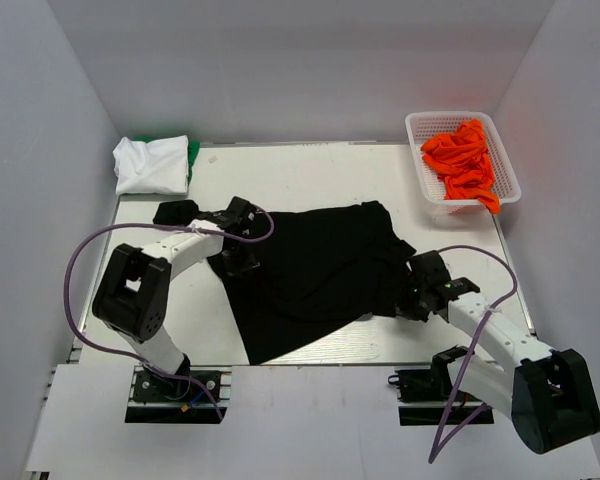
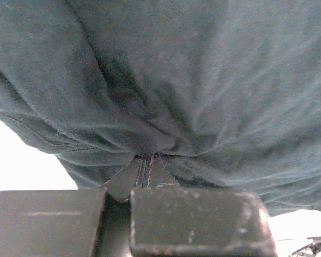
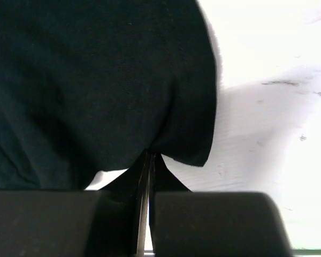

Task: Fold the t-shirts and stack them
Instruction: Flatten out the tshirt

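Pinching only thin folds of the black t-shirt (image 1: 320, 270) at their tips, the left gripper (image 2: 143, 172) and right gripper (image 3: 150, 160) could lose it if pulled unevenly.

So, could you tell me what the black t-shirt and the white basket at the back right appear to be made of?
The black t-shirt looks like soft, matte knit fabric, probably cotton jersey: it drapes in folds and shows a stitched seam in the left wrist view. The basket seems to be rigid white plastic, with perforated lattice walls.
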You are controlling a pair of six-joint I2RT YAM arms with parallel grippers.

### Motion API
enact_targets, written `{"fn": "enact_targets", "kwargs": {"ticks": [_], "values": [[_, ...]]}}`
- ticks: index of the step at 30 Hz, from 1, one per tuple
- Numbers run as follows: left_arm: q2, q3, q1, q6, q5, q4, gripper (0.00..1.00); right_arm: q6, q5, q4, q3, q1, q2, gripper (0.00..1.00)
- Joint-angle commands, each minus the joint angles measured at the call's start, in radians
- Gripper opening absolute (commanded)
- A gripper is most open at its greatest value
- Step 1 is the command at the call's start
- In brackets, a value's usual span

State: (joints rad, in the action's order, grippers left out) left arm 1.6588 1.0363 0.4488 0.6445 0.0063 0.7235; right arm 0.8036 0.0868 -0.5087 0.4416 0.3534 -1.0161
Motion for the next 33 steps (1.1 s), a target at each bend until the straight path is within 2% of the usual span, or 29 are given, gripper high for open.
{"fn": "enact_targets", "kwargs": {"ticks": [1, 5, 9, 19, 23, 27, 28, 33], "values": [[-0.095, 0.036, 0.007, 0.003, -0.054, -0.015, 0.0, 0.049, 0.096, -0.046, 0.038, 0.001, 0.034, 0.0], [-0.165, 0.036, 0.007, -0.008, -0.054, -0.062, 0.0, 0.039, 0.106, -0.042, 0.051, -0.002, 0.112, 0.0], [-0.205, 0.063, 0.007, -0.029, -0.054, -0.041, 0.0, -0.007, 0.102, -0.063, 0.086, -0.001, 0.155, 0.0], [-0.28, 0.198, 0.007, -0.063, -0.048, -0.093, 0.0, -0.184, 0.214, 0.035, 0.311, 0.001, 0.226, 0.0], [-0.32, 0.324, 0.007, -0.089, -0.086, -0.084, 0.0, -0.248, 0.248, 0.128, 0.394, -0.002, 0.255, 0.0], [-0.376, 0.465, 0.007, -0.141, -0.114, -0.114, 0.0, -0.366, 0.281, 0.225, 0.526, -0.001, 0.277, 0.0], [-0.387, 0.499, 0.007, -0.152, -0.123, -0.114, 0.0, -0.38, 0.287, 0.264, 0.604, -0.001, 0.277, 0.0], [-0.462, 0.669, 0.007, -0.192, -0.092, -0.177, 0.0, -0.492, 0.271, 0.366, 0.782, 0.001, 0.26, 0.0]]}}
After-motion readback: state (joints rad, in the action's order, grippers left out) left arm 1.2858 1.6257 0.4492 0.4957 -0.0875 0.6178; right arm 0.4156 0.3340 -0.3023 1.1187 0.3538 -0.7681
